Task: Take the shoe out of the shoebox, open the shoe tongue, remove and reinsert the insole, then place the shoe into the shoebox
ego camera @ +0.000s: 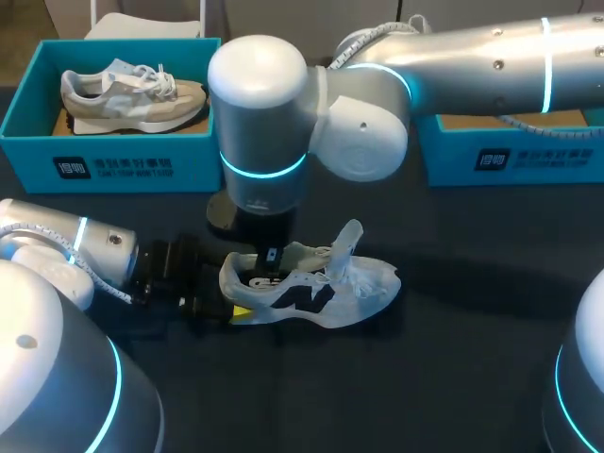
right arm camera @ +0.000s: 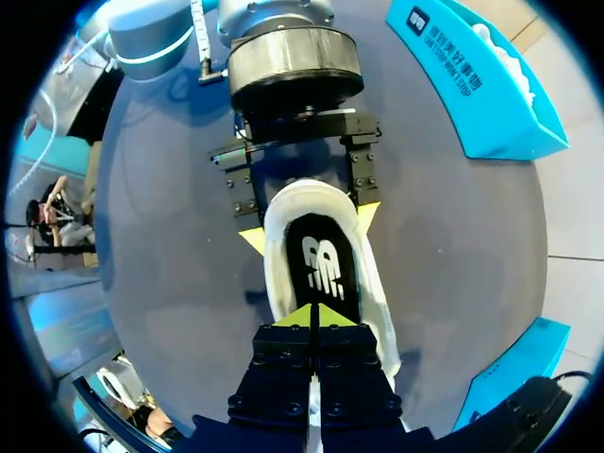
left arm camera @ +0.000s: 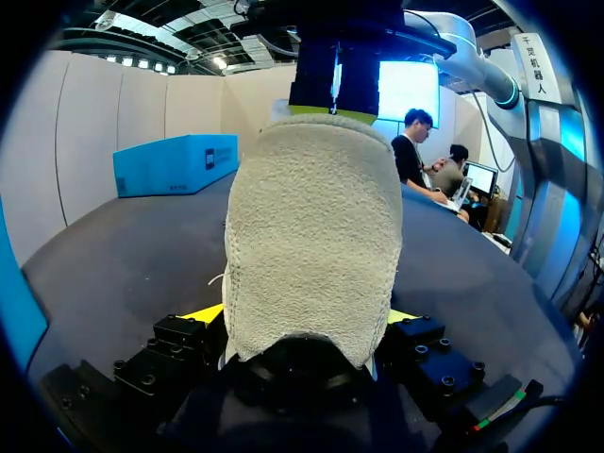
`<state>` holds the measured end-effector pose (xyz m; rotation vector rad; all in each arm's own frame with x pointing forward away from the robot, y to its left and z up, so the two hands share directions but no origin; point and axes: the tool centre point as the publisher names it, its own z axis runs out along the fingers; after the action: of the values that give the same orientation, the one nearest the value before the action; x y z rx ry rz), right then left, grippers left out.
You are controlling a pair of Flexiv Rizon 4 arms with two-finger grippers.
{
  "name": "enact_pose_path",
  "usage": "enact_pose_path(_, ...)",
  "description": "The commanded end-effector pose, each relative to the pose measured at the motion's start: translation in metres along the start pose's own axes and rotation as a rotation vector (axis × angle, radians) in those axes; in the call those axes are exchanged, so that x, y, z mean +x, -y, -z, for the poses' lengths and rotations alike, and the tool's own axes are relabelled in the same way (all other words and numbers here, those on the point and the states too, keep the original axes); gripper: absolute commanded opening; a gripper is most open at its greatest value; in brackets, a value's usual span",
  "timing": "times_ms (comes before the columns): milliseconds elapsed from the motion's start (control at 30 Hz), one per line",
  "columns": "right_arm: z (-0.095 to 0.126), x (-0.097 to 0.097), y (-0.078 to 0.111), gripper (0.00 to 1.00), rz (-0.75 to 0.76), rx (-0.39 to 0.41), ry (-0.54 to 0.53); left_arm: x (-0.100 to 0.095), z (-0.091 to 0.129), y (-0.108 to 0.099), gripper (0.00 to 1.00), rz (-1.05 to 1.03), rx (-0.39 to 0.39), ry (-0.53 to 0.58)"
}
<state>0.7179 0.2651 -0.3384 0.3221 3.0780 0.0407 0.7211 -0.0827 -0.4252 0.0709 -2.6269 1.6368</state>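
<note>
Shoe [ego camera: 326,288] on table [ego camera: 453,377]; insole step apparently in hand.
Left hand [right arm camera: 310,228] pinches heel [left arm camera: 311,236]; right hand [right arm camera: 316,316], tips pressed together, over insole [right arm camera: 321,264]; next move likely needs its edge gripped.

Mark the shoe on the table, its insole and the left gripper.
shoe [ego camera: 311,294]: head view, on its side panel.
insole [right arm camera: 323,264]: right wrist view, on its black middle.
left gripper [right arm camera: 310,229]: right wrist view, midway between its yellow tips.

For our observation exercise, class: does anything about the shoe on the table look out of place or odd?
Only the tongue: it stands pulled upright out of the white shoe instead of lying flat. The left gripper clamps the heel. Nothing looks spilled or damaged.
</note>
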Motion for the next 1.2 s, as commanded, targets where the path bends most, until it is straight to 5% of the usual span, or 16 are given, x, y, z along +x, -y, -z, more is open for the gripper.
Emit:
enact_pose_path(33, -0.015, -0.008, -0.005, 0.0, 0.029, 0.005, -0.03, -0.002, 0.0, -0.003, 0.0, 0.0, -0.004, -0.001)
enact_pose_path(500, -0.038, -0.006, 0.008, 0.0, 0.022, 0.006, -0.069, -0.002, 0.0, -0.003, 0.0, 0.0, -0.004, -0.001)
enact_pose_path(667, -0.038, -0.013, 0.009, 0.45, 0.026, 0.008, -0.048, -0.002, 0.0, -0.003, 0.0, 0.0, -0.004, -0.001)
enact_pose_path(967, -0.039, -0.021, 0.003, 0.8, 0.037, 0.005, 0.014, -0.002, 0.0, -0.003, 0.0, 0.0, -0.004, -0.001)
enact_pose_path(1200, -0.052, -0.022, 0.001, 0.73, 0.041, -0.007, 0.0, -0.002, 0.0, -0.003, 0.0, 0.0, -0.004, -0.001)
